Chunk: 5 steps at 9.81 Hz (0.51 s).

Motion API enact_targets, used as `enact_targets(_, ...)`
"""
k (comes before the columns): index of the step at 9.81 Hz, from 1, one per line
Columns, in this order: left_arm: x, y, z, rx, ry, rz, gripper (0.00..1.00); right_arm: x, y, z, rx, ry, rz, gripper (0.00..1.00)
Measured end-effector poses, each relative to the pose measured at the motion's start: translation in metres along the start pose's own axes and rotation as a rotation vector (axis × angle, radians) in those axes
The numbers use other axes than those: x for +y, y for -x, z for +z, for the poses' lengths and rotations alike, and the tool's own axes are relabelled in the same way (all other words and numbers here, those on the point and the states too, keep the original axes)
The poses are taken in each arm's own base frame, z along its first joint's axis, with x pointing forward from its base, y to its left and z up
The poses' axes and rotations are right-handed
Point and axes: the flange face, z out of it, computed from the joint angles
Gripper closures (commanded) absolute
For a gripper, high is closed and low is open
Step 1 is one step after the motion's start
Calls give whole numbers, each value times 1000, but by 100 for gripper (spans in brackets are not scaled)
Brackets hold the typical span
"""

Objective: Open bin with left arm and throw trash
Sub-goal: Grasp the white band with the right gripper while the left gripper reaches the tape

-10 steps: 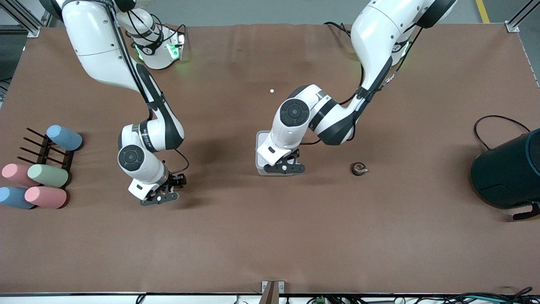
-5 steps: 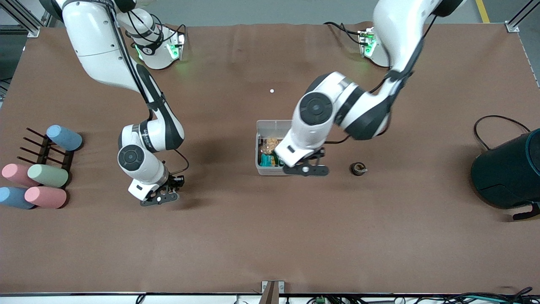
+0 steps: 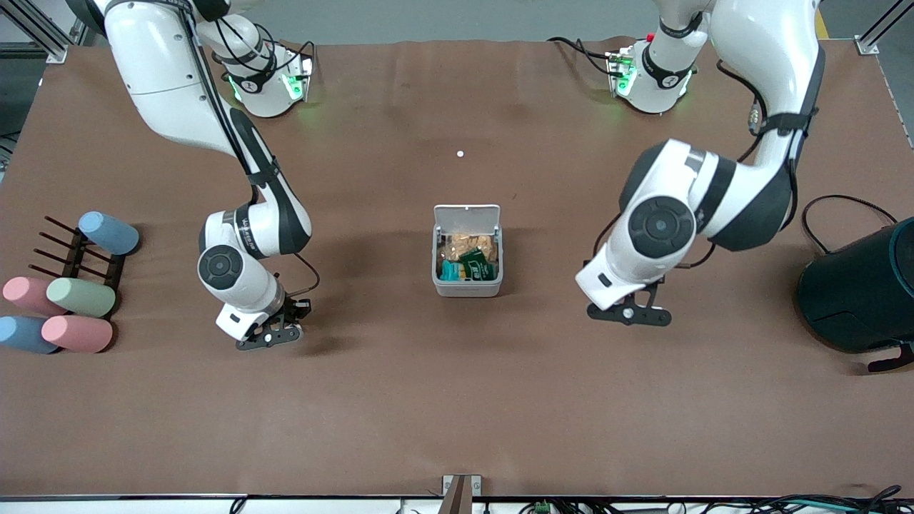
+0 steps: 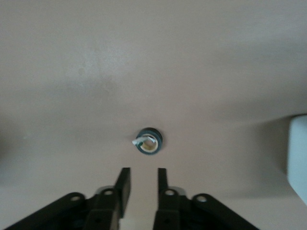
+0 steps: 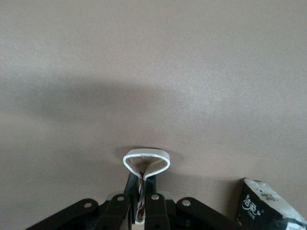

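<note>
1. The bin (image 3: 467,284) sits mid-desk. Its flat lid (image 3: 467,216) is flipped up toward the robots' edge, so the "open" step looks done.
2. Inside the bin: crinkly snack bags, one tan, one green, one teal.
3. The bin is a small white plastic box w/ rounded corners. It looks smooth and hard.
4. The left gripper (image 3: 628,315) hangs high over the desk, between the bin and the big dark teal can (image 3: 860,289) at the left arm's end. The left wrist view shows its jaws (image 4: 142,184) a little way apart w/ nothing in them.
5. The ring (image 4: 149,141) is small, dark and round, w/ a pale bit poking out. It lies flat on the desk just ahead of the left jaws. The front view hides it under the arm.
6. The right gripper (image 3: 270,334) is low over the desk toward the right arm's end, near the pastel cups on their dark rack. Its jaws are pinched on the whitish-brown strip (image 5: 145,164), which curls into a loop. It looks thin and bendy, like paper.
7. The black printed packet (image 5: 264,207) lies on the desk just beside the right gripper. It looks shiny and soft.
8. The desk (image 3: 457,400) has a brown cloth top, a bit wrinkly.
9. Step now, I think: picking up trash. Next: left jaws drop around the ring and close, then carry it over the bin. The ring is tiny, so aim matters.
</note>
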Motion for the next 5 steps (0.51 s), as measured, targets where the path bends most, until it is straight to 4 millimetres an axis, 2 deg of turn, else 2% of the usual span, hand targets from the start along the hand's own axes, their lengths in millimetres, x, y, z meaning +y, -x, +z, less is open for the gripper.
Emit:
enact_targets(1, -14, -4, 28, 14, 18, -17, 7, -8, -3, -12, -5, -41, 28, 90)
enact_targets(3, -38, 0, 87, 58, 66, -44, 4, -32, -12, -58, -29, -145, 84, 90)
enact_targets(4, -37, 9, 113, 84, 92, -53, 4, -46, -16, -83, -45, -179, 110, 90)
enact_targets(5, -29, 19, 131, 96, 119, -71, 2, -65, -18, -106, -53, -194, 145, 91)
